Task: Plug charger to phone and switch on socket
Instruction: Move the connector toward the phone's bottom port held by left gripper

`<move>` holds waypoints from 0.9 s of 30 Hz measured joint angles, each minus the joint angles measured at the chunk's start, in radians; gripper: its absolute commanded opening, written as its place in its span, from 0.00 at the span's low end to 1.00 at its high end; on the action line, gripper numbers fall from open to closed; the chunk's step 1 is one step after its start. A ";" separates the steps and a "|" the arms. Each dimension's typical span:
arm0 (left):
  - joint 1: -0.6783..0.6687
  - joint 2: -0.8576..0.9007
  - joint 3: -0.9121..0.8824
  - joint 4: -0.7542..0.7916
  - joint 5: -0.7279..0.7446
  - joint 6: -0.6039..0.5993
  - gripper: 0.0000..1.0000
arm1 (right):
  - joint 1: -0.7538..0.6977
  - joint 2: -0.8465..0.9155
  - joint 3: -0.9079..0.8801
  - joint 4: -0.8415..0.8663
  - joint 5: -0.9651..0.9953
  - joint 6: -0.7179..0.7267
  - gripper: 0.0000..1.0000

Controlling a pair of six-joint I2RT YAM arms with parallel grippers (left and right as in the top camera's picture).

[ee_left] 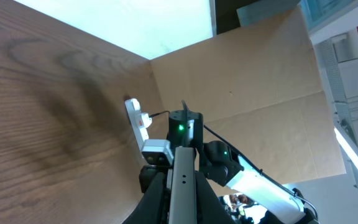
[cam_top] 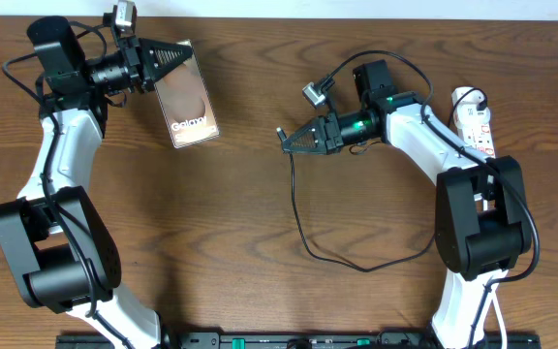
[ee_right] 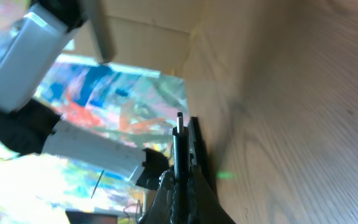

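Note:
The bronze-brown phone [cam_top: 190,97] with white lettering is held tilted above the table at the upper left by my left gripper [cam_top: 168,60], which is shut on its top edge. In the left wrist view the phone's thin edge [ee_left: 183,180] runs up between the fingers. My right gripper [cam_top: 294,139] is shut on the black charger cable near its connector tip [cam_top: 280,133]; the cable [cam_top: 303,237] loops down over the table. In the right wrist view the cable end [ee_right: 179,140] sticks up from the closed fingers. The white socket strip [cam_top: 474,118] lies at the far right.
The socket also shows in the left wrist view [ee_left: 138,117] beside the right arm [ee_left: 247,180]. The right arm's base [cam_top: 478,223] stands at the lower right and the left arm's base [cam_top: 56,252] at the lower left. A cardboard wall [ee_left: 241,68] stands beside the table.

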 measured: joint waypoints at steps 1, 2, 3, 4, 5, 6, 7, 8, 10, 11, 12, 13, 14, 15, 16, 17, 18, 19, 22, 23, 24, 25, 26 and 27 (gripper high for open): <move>0.000 0.000 0.000 0.000 -0.001 0.000 0.08 | 0.002 0.000 0.000 0.008 -0.016 -0.013 0.01; 0.000 0.000 0.000 0.000 -0.002 0.000 0.08 | 0.006 0.000 0.000 0.024 -0.027 -0.023 0.01; 0.000 0.000 0.000 0.000 -0.013 -0.006 0.07 | 0.014 0.000 0.000 0.051 -0.041 -0.036 0.01; -0.002 0.000 0.000 0.012 -0.025 -0.016 0.07 | 0.021 0.000 0.000 0.075 -0.048 -0.043 0.01; -0.005 0.000 -0.001 0.053 -0.048 -0.040 0.07 | 0.040 0.000 0.000 0.117 -0.060 -0.045 0.01; -0.011 0.000 -0.002 0.100 -0.059 -0.068 0.07 | 0.054 0.000 0.001 0.137 -0.063 -0.046 0.01; -0.020 0.002 -0.006 0.183 -0.079 -0.105 0.07 | 0.069 0.000 -0.001 0.191 -0.069 -0.029 0.01; -0.036 0.002 -0.005 0.272 -0.101 -0.150 0.07 | 0.082 0.000 0.001 0.230 -0.068 -0.018 0.01; -0.068 0.002 -0.005 0.392 -0.143 -0.212 0.07 | 0.105 0.000 0.002 0.325 -0.074 0.029 0.01; -0.085 0.001 -0.005 0.429 -0.159 -0.238 0.07 | 0.117 0.000 0.002 0.388 -0.075 0.068 0.01; -0.112 0.001 -0.005 0.463 -0.190 -0.277 0.07 | 0.128 0.000 0.004 0.430 -0.076 0.100 0.01; -0.127 0.001 -0.005 0.464 -0.208 -0.294 0.08 | 0.135 0.000 0.003 0.462 -0.079 0.126 0.01; -0.138 0.001 -0.005 0.464 -0.232 -0.314 0.08 | 0.141 0.000 0.003 0.524 -0.078 0.173 0.01; -0.146 0.001 -0.005 0.465 -0.261 -0.333 0.07 | 0.145 0.000 0.003 0.558 -0.079 0.206 0.01; -0.148 0.001 -0.005 0.467 -0.288 -0.354 0.07 | 0.149 0.000 0.003 0.620 -0.081 0.254 0.01; -0.147 0.001 -0.005 0.478 -0.306 -0.369 0.07 | 0.149 0.000 0.003 0.635 -0.081 0.272 0.01; -0.145 0.001 -0.005 0.506 -0.324 -0.386 0.07 | 0.150 0.000 0.003 0.675 -0.082 0.312 0.01; -0.144 0.001 -0.005 0.533 -0.335 -0.401 0.07 | 0.150 0.000 0.003 0.698 -0.083 0.333 0.01; -0.140 0.001 -0.005 0.614 -0.352 -0.436 0.07 | 0.150 0.000 0.003 0.795 -0.083 0.407 0.01; -0.138 0.001 -0.005 0.631 -0.355 -0.448 0.07 | 0.150 0.000 0.003 0.855 -0.081 0.450 0.01; -0.131 0.001 -0.005 0.636 -0.357 -0.457 0.07 | 0.150 0.000 0.003 0.878 -0.081 0.471 0.01; -0.125 0.001 -0.005 0.637 -0.356 -0.459 0.07 | 0.151 0.000 0.002 0.921 -0.079 0.498 0.01; -0.119 0.001 -0.005 0.637 -0.354 -0.461 0.07 | 0.151 0.000 0.001 0.964 -0.081 0.520 0.01; -0.114 0.001 -0.005 0.637 -0.348 -0.462 0.07 | 0.151 0.000 0.002 0.991 -0.079 0.535 0.01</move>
